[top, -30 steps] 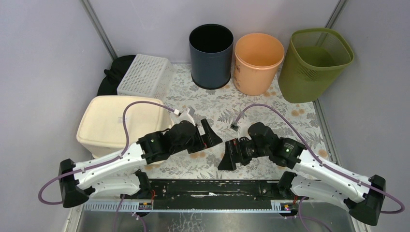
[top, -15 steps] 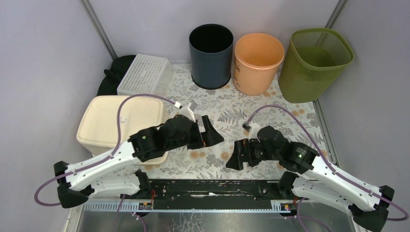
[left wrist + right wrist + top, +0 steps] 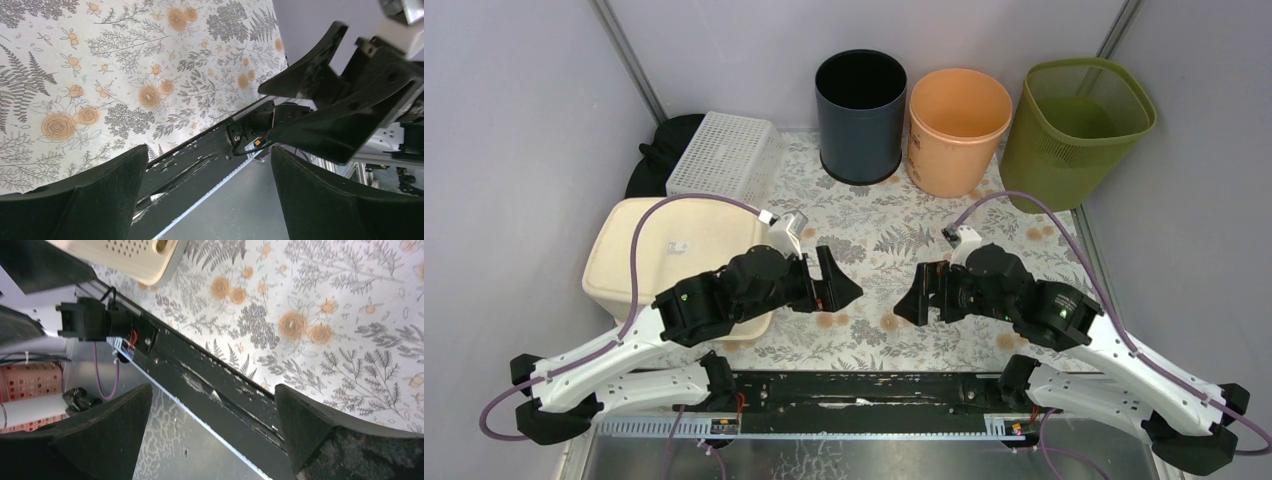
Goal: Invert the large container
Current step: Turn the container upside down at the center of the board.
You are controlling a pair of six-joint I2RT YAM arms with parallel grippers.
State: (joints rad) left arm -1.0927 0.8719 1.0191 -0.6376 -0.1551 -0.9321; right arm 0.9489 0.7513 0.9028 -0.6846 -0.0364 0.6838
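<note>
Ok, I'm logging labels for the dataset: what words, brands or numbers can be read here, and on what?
No text is readable.
Small dark mark on top of the cream container: too small to read.
The dark bin, orange bin, green bin, white basket: no print visible.

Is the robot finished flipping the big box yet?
Done, it seems: the big cream container rests with its closed bottom facing up. In hand: nothing; the left gripper and right gripper are both open and empty above the flowery table. Left: nothing I can see.
</note>
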